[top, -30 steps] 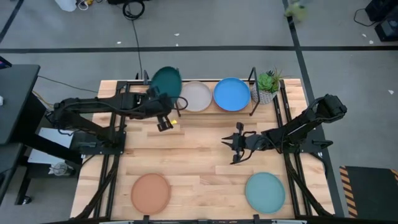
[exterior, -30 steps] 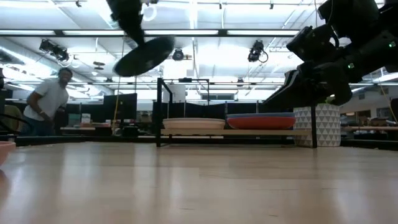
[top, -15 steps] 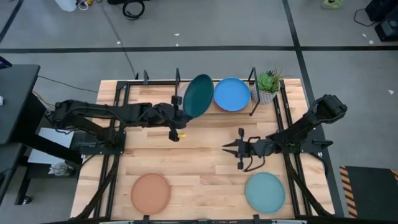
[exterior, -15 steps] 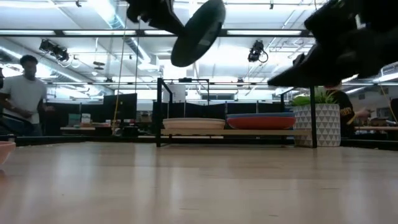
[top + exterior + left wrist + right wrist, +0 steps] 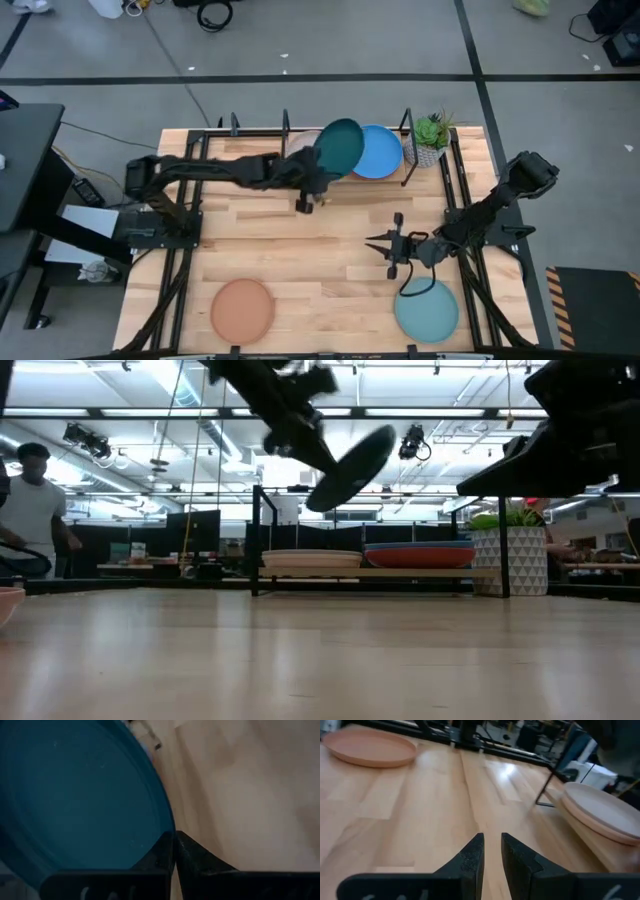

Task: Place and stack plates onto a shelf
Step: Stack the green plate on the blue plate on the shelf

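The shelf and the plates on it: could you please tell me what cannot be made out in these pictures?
- High view: the cream plate on the shelf is mostly covered by the dark teal plate held by the left pincer.
- Low view: how many plates lie under the blue plate cannot be told; they are seen edge-on.
- Left wrist view: the teal plate fills the left half of the picture and hides the shelf.

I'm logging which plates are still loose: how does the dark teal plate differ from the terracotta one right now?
The dark teal plate hangs tilted in the air, pinched at its rim by the left gripper; the terracotta plate lies flat on the table, untouched. The teal one is over the shelf at the far edge, the terracotta near the front. Both are round and look equal in size.
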Action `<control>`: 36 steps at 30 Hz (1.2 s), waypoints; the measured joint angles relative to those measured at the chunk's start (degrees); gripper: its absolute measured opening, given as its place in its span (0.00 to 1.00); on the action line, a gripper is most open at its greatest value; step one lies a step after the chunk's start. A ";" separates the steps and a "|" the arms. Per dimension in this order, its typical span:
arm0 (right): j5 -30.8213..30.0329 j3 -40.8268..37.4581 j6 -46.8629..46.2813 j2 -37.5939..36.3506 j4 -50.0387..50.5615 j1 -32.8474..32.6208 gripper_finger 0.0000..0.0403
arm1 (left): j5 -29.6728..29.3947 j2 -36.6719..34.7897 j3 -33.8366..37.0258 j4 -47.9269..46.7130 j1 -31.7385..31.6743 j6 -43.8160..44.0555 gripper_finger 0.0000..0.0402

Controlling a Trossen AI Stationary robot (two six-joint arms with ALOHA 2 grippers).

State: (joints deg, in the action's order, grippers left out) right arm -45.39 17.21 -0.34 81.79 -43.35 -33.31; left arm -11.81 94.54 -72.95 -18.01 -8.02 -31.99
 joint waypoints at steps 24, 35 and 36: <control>-9.21 -0.26 -3.75 -0.64 5.93 -5.46 0.18 | 14.40 23.39 -22.08 0.25 -9.29 -14.16 0.04; -8.78 -0.26 -7.30 -0.64 6.25 -5.76 0.18 | 14.44 24.65 -22.05 0.25 -9.48 -15.99 0.05; -8.58 -0.26 -7.47 -0.64 6.27 -5.76 0.18 | 14.30 24.65 -22.05 0.22 -9.45 -16.27 0.05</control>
State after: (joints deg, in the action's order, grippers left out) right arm -53.97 16.95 -7.81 81.14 -37.08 -39.07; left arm 2.49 119.20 -95.00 -17.79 -17.47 -48.26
